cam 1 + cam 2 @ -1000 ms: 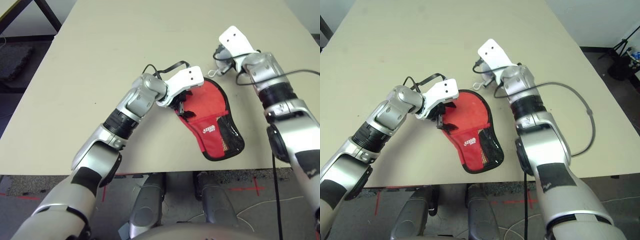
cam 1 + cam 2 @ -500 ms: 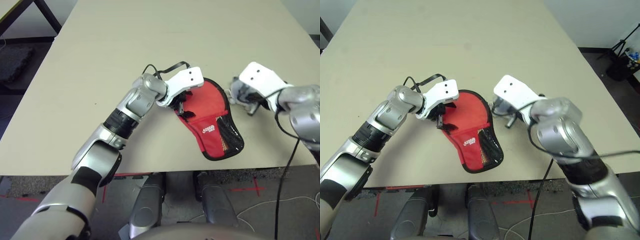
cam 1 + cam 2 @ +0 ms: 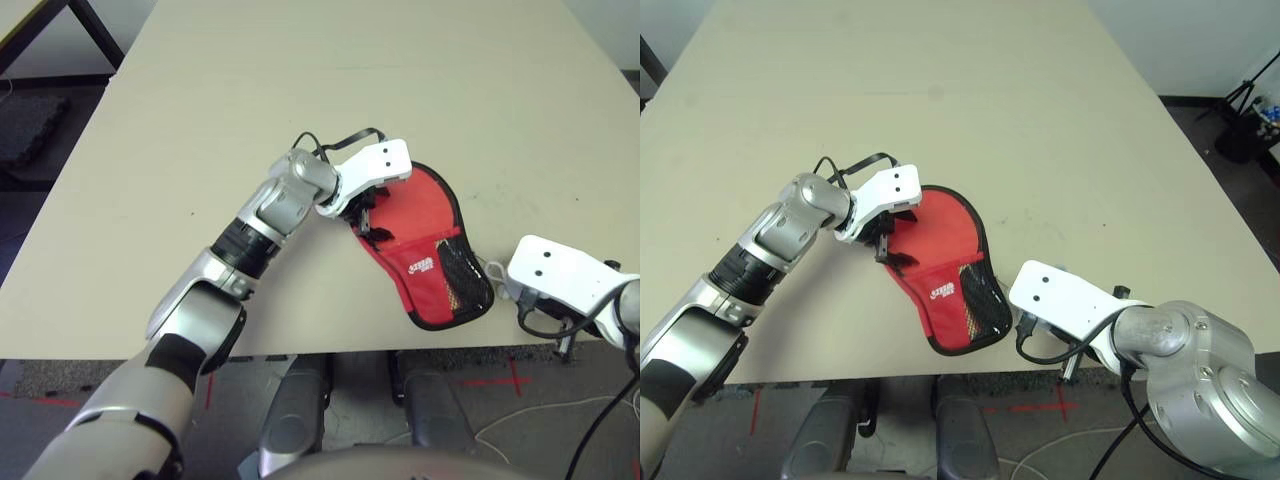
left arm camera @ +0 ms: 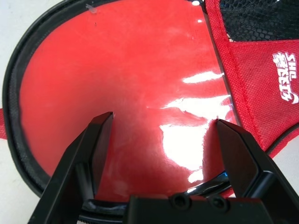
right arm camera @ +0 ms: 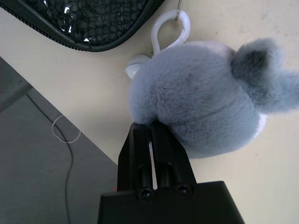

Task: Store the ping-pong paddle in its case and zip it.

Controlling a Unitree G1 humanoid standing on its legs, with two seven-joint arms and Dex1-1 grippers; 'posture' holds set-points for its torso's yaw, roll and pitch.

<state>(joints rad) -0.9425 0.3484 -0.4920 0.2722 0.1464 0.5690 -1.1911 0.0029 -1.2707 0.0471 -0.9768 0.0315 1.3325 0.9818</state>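
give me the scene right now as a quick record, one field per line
surface: pale table
case: red with black edging, lying flat, clear plastic side up
pocket: black mesh on the case's narrower end
logo: white lettering
left pincer: open, over the case
right pincer: shut on grey plush toy
plush extras: white plastic clip
paddle: cannot tell whether inside the case

Glossy clear plastic covers the red paddle-shaped case (image 4: 126, 79), its dark mesh pocket (image 3: 985, 298) netted and shiny. The blue-grey toy (image 5: 191, 93) is soft matt plush
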